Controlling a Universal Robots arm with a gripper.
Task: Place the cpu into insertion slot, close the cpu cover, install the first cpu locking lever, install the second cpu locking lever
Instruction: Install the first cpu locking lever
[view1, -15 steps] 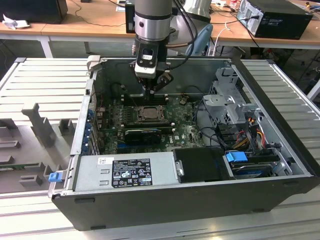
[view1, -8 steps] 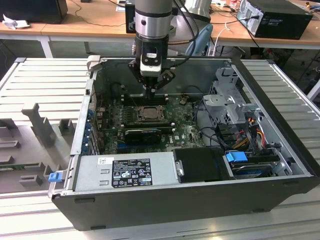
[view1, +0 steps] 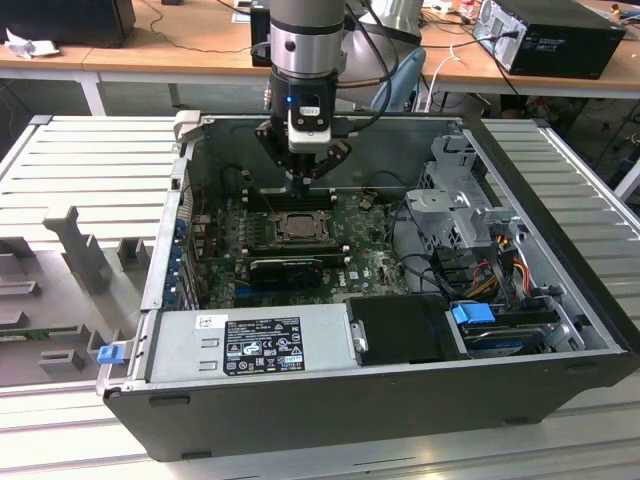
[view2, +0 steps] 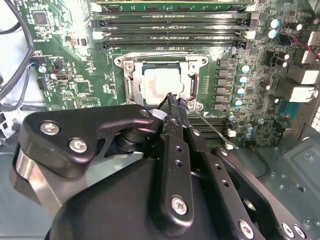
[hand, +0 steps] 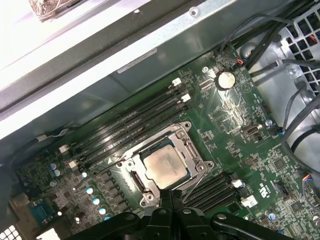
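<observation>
1. The small, flat, square cpu (view2: 157, 85) (hand: 165, 167), pale silver-grey on top, sat in the square, metal-rimmed insertion slot (view2: 124, 62) on the green motherboard (hand: 235, 120).
2. The thin silver cpu cover (view2: 193, 80), a frame with a square window, lay down over the slot, and the chip showed through the window.
3. A thin metal lever rod (view2: 212, 131) stood out at a slant from one corner of the slot. Whether any lever was latched could not be made out.
4. The black gripper (view2: 172, 100) (view1: 305, 170) hung over the cover, its jaws pressed together with nothing visible between them. Whether the tips touched the cover could not be told.
5. In the second wrist view the gripper's body hid the slot's edge nearest the camera and the board in front of it.
6. Long black memory slots (view2: 170, 24) (hand: 130, 125) ran along one side of the slot, and a row of silver-topped capacitors (view2: 242, 80) stood beside another.
7. In the exterior view a long black graphics card (view1: 285, 270) lay just beside the slot, and a grey labelled power supply (view1: 250, 345) sat beyond that, all inside the open dark computer case (view1: 380, 405).
8. The case rested on a ribbed grey bench (view1: 80, 160).
</observation>
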